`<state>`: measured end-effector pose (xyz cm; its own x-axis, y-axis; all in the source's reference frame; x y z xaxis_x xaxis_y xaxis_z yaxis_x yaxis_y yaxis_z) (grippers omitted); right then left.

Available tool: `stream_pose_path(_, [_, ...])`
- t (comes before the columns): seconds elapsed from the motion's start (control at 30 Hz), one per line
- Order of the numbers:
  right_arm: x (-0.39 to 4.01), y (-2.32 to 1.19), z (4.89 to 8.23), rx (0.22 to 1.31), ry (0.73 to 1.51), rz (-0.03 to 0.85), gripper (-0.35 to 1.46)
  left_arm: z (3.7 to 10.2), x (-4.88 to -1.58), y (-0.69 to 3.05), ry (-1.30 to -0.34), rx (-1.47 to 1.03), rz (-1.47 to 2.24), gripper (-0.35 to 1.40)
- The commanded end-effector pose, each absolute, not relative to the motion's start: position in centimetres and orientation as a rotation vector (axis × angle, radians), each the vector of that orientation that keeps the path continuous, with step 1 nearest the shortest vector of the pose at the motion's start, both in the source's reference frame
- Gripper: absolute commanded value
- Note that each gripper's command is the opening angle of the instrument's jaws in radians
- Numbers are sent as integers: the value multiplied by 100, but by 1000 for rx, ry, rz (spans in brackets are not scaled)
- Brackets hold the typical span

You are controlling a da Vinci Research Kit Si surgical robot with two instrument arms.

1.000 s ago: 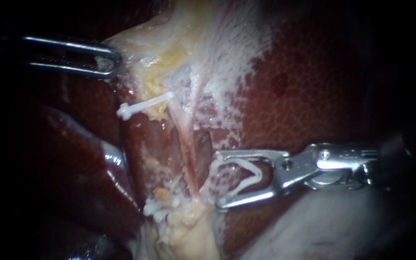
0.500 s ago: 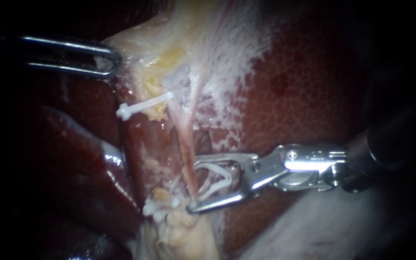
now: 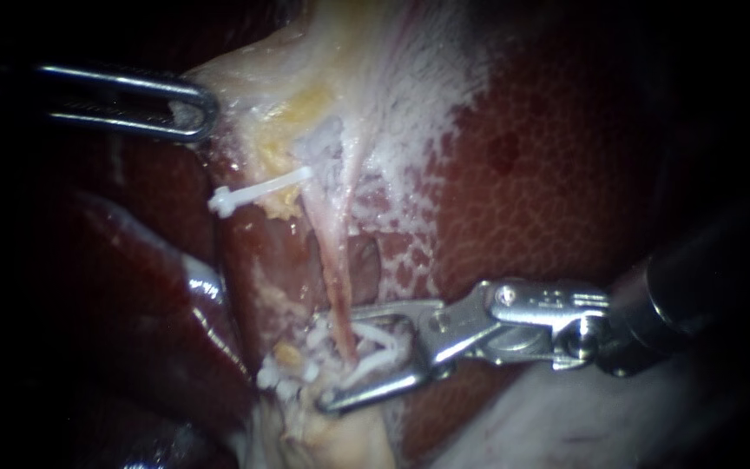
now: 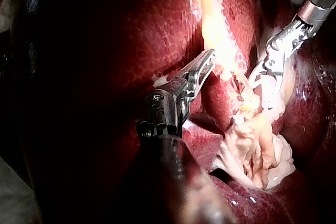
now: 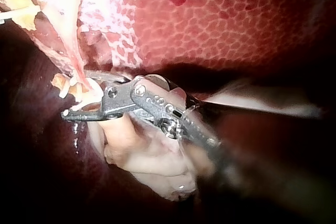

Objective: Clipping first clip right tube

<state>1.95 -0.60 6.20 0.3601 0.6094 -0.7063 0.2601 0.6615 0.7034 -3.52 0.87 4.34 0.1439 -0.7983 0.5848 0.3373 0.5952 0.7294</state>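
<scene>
Pushed leftward over the last second, with silver right instrument's end effector (image 3: 330,358) spread wide astride thin pink tube (image 3: 332,278), gripping open white plastic clip (image 3: 379,334). Not squeezed shut yet; closing left to do. Clamped on pale tissue (image 3: 240,87) with left instrument (image 3: 206,111)
</scene>
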Motion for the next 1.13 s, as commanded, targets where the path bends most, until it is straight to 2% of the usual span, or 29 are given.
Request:
stream_pose_path(0.03, [194, -59, 621, 867, 1219, 266, 49, 434, -352, 87, -1155, 486, -866, -20])
stream_pose_path(0.23, [191, -55, 627, 867, 1219, 265, 45, 434, -352, 87, -1155, 486, -866, -20])
stream_pose_path(0.33, [191, -53, 629, 871, 1217, 270, 36, 434, -352, 87, -1155, 486, -866, -20])
stream_pose_path(0.37, [191, -52, 629, 878, 1213, 279, 29, 434, -352, 87, -1155, 486, -866, -20])
stream_pose_path(0.5, [186, -48, 634, 887, 1211, 288, -20, 434, -352, 86, -1155, 486, -867, -20])
stream_pose_path(0.6, [181, -46, 638, 892, 1209, 290, -34, 434, -352, 86, -1155, 486, -867, -20])
stream_pose_path(1.13, [177, -54, 647, 890, 1194, 282, -35, 434, -352, 87, -1155, 486, -867, -20])
